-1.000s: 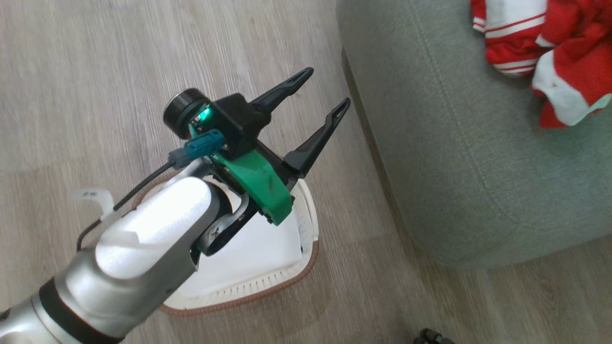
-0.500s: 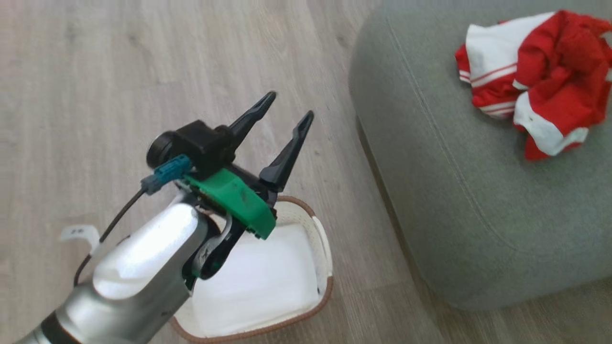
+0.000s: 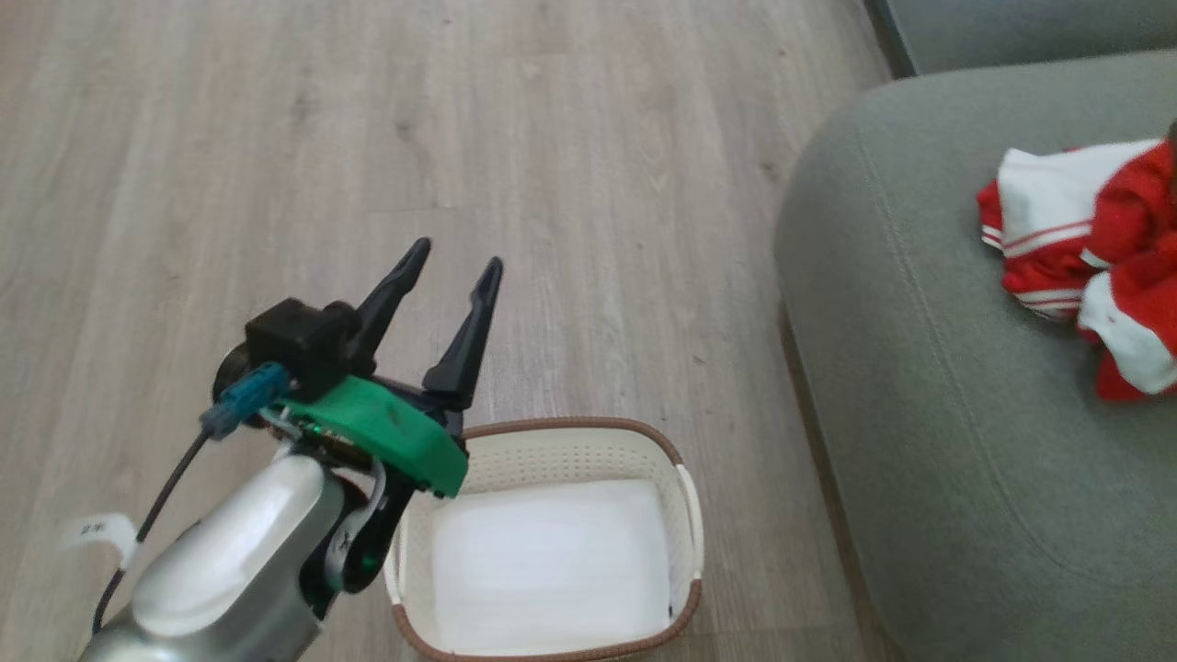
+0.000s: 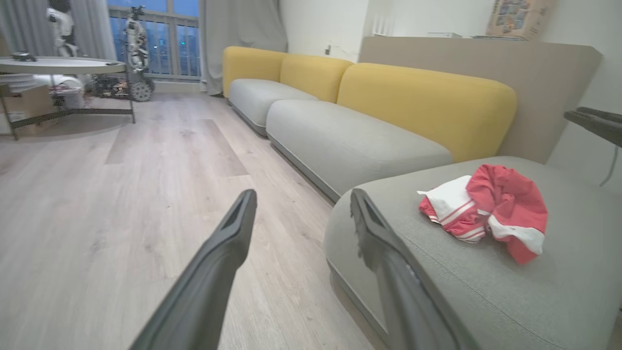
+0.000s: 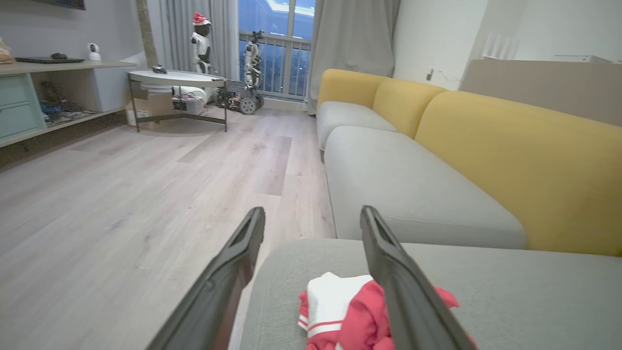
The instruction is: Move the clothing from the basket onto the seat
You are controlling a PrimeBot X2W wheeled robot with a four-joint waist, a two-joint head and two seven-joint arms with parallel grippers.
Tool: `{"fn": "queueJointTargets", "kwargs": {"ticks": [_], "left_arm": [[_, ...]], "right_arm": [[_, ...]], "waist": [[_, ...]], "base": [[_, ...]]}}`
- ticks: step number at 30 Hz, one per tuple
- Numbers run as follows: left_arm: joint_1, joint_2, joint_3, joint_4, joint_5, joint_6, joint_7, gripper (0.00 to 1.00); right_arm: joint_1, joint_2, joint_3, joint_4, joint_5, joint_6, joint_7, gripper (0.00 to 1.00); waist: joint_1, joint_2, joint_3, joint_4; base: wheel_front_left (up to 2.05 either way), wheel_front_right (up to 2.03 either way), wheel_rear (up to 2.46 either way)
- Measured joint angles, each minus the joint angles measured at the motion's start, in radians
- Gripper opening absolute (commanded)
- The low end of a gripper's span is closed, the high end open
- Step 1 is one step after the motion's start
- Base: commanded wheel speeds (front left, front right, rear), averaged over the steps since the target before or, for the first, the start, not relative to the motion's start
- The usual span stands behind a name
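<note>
The red and white clothing (image 3: 1094, 267) lies crumpled in a heap on the grey-green seat (image 3: 938, 386) at the right. The cream basket (image 3: 685, 515) with the brown rim stands on the floor left of the seat, holding a flat white sheet (image 3: 552, 561). My left gripper (image 3: 452, 262) hangs open and empty above the floor just left of the basket. In the left wrist view the clothing (image 4: 486, 211) rests on the seat (image 4: 486, 291) to the right of the open left gripper (image 4: 299, 199). My right gripper (image 5: 311, 216) is open above the clothing (image 5: 350, 316), holding nothing.
Pale wood floor (image 3: 460, 138) spreads wide to the left. A long sofa with yellow backrests (image 4: 423, 102) runs along the wall beyond the seat. A round table (image 5: 175, 78) and other robots (image 5: 201, 36) stand far off by the window.
The head camera has swung, so basket and seat now sit further right. My left gripper has drawn back toward the lower left, off the basket. Both grippers stay open.
</note>
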Motion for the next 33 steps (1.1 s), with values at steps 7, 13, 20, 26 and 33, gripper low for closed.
{"fn": "queueJointTargets", "kwargs": {"ticks": [7, 13, 20, 26, 33], "left_arm": [[0.077, 0.028, 0.056, -0.011, -0.012, 0.039, -0.018, 1.00], [0.176, 0.041, 0.118, -0.024, -0.013, 0.084, -0.026, 1.00], [0.302, 0.049, 0.240, -0.055, 0.032, 0.119, -0.026, 1.00], [0.405, 0.015, 0.335, -0.084, 0.114, 0.075, -0.027, 1.00], [0.458, -0.044, 0.418, -0.083, 0.212, -0.003, -0.028, 1.00]], "right_arm": [[0.232, 0.160, -0.101, -0.220, -0.067, 0.000, 0.026, 1.00], [0.355, 0.280, -0.103, -0.338, -0.110, 0.000, 0.013, 1.00], [0.436, 0.361, -0.087, -0.363, -0.138, 0.000, -0.066, 1.00], [0.479, 0.399, -0.080, -0.357, -0.144, 0.000, -0.126, 1.00], [0.496, 0.420, -0.055, -0.326, -0.144, 0.000, -0.175, 1.00]], "waist": [[0.0000, 0.0000, -0.027, 0.063], [0.0000, 0.0000, -0.050, 0.093], [0.0000, 0.0000, -0.061, 0.107], [0.0000, 0.0000, -0.065, 0.114], [0.0000, 0.0000, -0.065, 0.111]], "base": [[0.00, 0.00, 0.00], [0.00, 0.00, 0.00], [0.00, 0.00, 0.00], [0.00, 0.00, 0.00], [0.00, 0.00, 0.00]]}}
